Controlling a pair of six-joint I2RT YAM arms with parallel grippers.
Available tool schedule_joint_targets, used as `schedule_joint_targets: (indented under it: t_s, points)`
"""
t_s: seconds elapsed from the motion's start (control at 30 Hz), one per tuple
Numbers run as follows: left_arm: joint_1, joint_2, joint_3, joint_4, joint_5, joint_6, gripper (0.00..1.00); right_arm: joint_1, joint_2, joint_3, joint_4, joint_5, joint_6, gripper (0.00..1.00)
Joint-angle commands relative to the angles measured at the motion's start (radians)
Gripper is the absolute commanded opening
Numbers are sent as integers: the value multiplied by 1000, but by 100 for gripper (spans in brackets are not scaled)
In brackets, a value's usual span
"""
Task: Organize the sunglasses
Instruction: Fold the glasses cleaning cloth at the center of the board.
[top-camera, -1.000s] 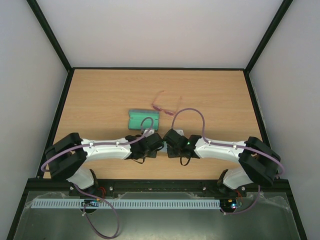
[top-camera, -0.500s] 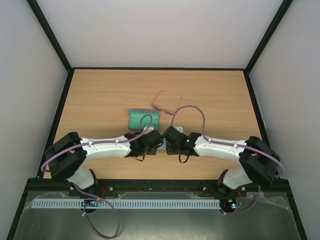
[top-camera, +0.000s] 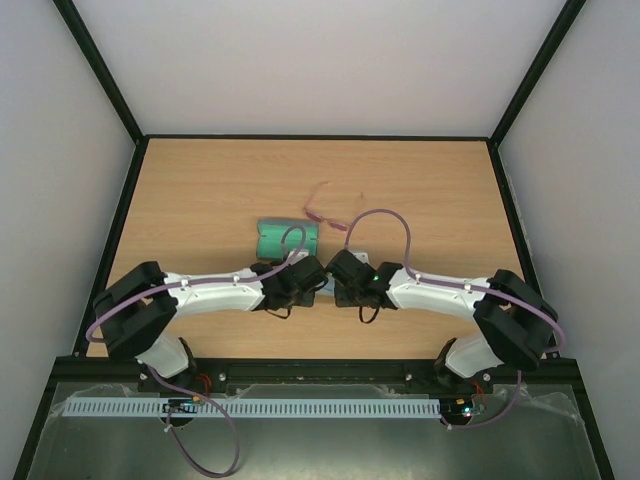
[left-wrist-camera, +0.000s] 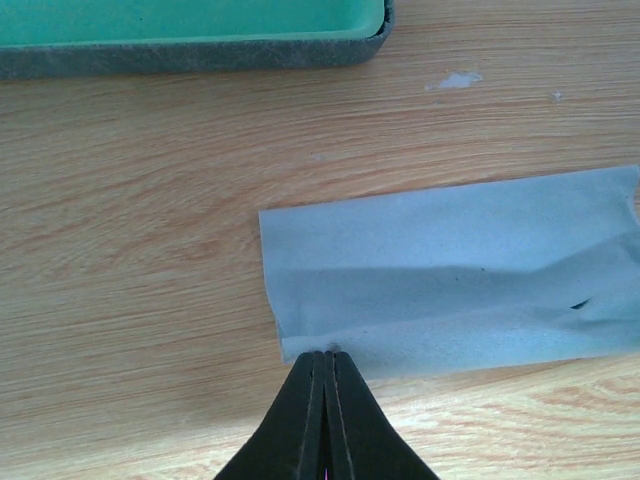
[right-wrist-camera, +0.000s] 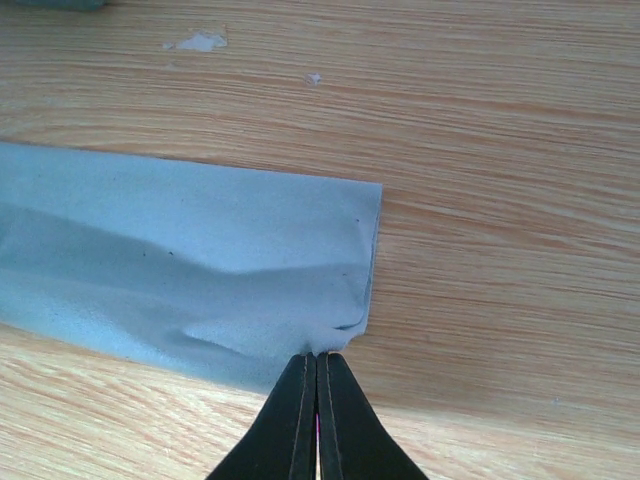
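The pinkish-red wire sunglasses (top-camera: 322, 214) lie on the table just behind the open grey-blue case with green lining (top-camera: 287, 239); the case's edge also shows in the left wrist view (left-wrist-camera: 200, 40). The light-blue cloth (left-wrist-camera: 450, 270) lies folded over between the two grippers, and it shows in the right wrist view (right-wrist-camera: 180, 270) too. My left gripper (left-wrist-camera: 325, 355) is shut on the cloth's near left corner. My right gripper (right-wrist-camera: 317, 355) is shut on its near right corner. In the top view both grippers (top-camera: 318, 283) meet over the cloth and hide most of it.
Black rails (top-camera: 320, 137) edge the wooden table (top-camera: 200, 190) at the back and sides. Purple cables (top-camera: 385, 225) loop above both wrists. Small white specks (left-wrist-camera: 455, 80) mark the wood near the case.
Both grippers have moved a little away from me toward the case, drawing the cloth's near edge over with them.
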Motion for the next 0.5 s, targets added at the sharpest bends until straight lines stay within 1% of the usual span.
schedule_joint_targets:
  t_s: [0.0,0.47]
  points:
    - [12,30,39,18,-2,17,2,-11,26,26,-31,2,-12,1]
    - [28,72,54,33,15,25,2,-40,62,36,-3,-26,-31,2]
